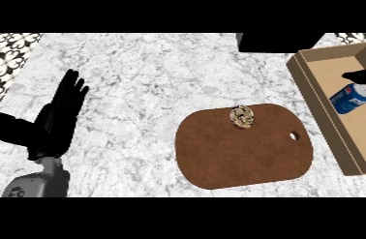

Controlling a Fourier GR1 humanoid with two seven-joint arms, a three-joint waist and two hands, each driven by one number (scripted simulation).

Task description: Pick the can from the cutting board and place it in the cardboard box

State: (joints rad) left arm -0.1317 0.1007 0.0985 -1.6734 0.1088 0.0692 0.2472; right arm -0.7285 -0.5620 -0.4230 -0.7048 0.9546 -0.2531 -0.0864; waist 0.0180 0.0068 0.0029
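- While the left hand (61,114) rests at the left over the marble counter (143,68), its fingers are straight, pointing far, touching nothing.
- At the right edge, black fingertips (355,76) of the right hand show just above the blue can (350,98); I cannot tell their spread or whether they touch it.
- That can lies inside the cardboard box (314,95), long axis slanting from near-left to far-right.
- On the brown cutting board (243,151), a small round patterned object (241,116) sits near its far edge.

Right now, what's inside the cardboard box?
A blue can lies inside the cardboard box. A black hand, only partly in view, shows just above it. The picture's right edge cuts off the rest of the box.
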